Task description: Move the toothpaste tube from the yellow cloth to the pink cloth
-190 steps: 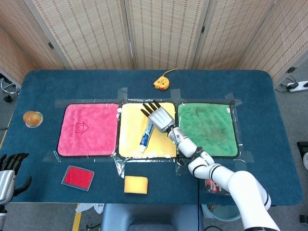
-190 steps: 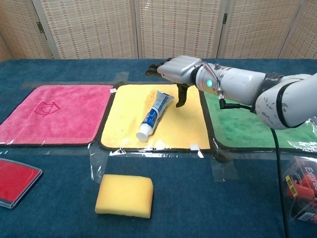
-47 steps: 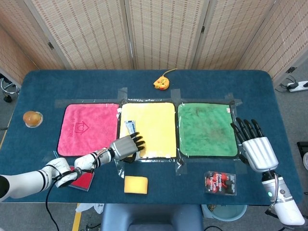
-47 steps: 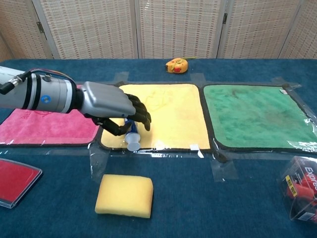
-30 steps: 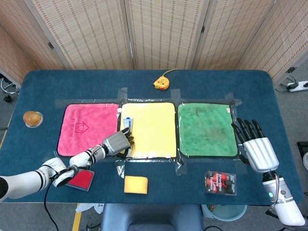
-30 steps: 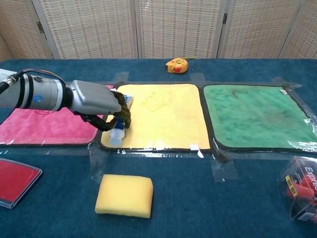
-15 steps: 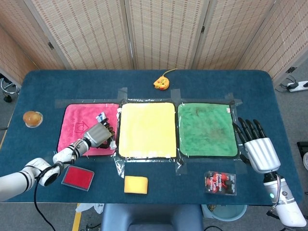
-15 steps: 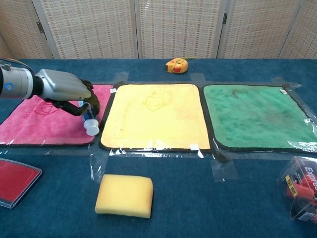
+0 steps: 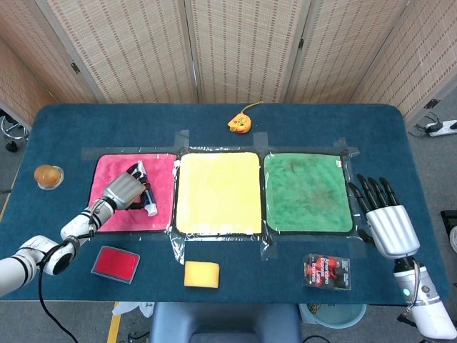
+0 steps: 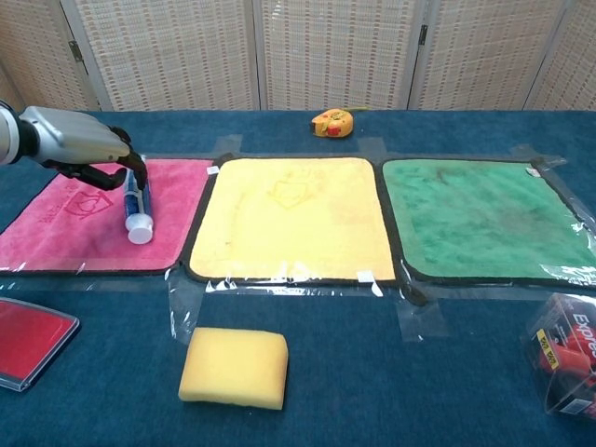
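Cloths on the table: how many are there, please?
3, side by side in one row. The pink cloth is on the left, under the left robot hand holding the toothpaste tube; the yellow cloth is in the middle; the green cloth is on the right.

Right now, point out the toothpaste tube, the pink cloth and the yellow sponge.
toothpaste tube (image 10: 137,207), chest view, on its body just above the white cap.
pink cloth (image 10: 74,233), chest view, on bare fabric left of the tube.
yellow sponge (image 10: 235,367), chest view, on the middle of its top face.
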{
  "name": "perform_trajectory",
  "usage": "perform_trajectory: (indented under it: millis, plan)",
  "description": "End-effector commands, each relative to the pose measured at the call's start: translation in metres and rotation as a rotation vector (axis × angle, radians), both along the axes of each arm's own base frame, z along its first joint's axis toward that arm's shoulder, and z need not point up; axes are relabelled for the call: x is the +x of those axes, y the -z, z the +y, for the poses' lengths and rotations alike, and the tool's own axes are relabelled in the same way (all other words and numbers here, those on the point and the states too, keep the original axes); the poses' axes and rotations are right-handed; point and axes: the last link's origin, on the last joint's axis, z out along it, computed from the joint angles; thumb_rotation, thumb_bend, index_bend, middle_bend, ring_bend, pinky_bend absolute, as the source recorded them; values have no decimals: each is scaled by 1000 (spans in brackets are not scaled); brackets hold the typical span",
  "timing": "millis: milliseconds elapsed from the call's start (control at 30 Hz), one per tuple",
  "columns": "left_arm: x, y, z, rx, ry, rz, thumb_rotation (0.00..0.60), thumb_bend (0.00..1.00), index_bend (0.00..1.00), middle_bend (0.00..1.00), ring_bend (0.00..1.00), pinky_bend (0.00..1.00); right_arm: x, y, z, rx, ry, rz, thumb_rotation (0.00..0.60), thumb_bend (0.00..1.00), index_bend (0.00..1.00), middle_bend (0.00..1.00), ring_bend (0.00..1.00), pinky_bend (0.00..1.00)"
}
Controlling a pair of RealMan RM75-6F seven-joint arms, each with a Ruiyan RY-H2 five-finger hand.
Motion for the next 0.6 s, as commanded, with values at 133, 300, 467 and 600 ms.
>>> perform_trajectory:
  millis: [133, 300, 467, 600]
  plan:
    - [9, 7, -8, -23, -24, -74, 0, 817, 269, 244, 174, 0, -2, 0, 1, -2, 2, -5, 600, 206, 5, 15, 0, 0]
    - [19, 14, -9, -31, 7, -87, 0, 816, 257, 244, 150, 0, -5, -1, 1, -2, 7, -8, 600, 207, 6, 15, 0, 0]
    - [36, 23, -7, -29, 22, -131, 0, 817, 241, 237, 138, 0, -8, 0, 0, 3, 16, -13, 600, 207, 6, 15, 0, 0]
    - [40, 34, -6, -44, 37, -94, 0, 817, 236, 232, 134, 0, -9, 0, 0, 1, 17, -16, 600, 207, 6, 15, 0, 0]
